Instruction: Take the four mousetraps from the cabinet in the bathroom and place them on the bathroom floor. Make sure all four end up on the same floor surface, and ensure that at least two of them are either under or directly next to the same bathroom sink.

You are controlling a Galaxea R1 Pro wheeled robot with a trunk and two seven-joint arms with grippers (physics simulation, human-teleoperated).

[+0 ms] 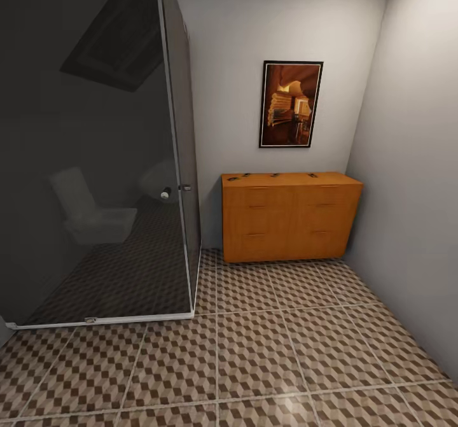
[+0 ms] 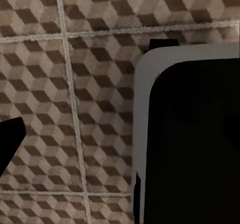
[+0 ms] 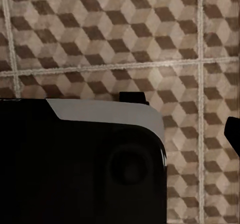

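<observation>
The orange-brown wooden cabinet (image 1: 289,220) stands against the far wall, in the corner on the right. On its top lie several tiny dark mousetraps, two near the left end (image 1: 233,178), one in the middle (image 1: 275,174) and one toward the right (image 1: 312,175). The cube-patterned bathroom floor (image 1: 254,350) stretches from me to the cabinet. In both wrist views my dark, white-rimmed base (image 2: 195,144) (image 3: 80,169) hangs over the same tiles. A dark tip (image 2: 9,141) at the picture's edge may be a left finger, and another dark tip (image 3: 234,134) may be a right one. The sink shows faintly in the dark glass.
A dark glass shower enclosure (image 1: 95,160) with a white base rail fills the left side, its corner post near the cabinet's left end. A framed picture (image 1: 291,104) hangs above the cabinet. A grey wall (image 1: 413,191) closes the right side.
</observation>
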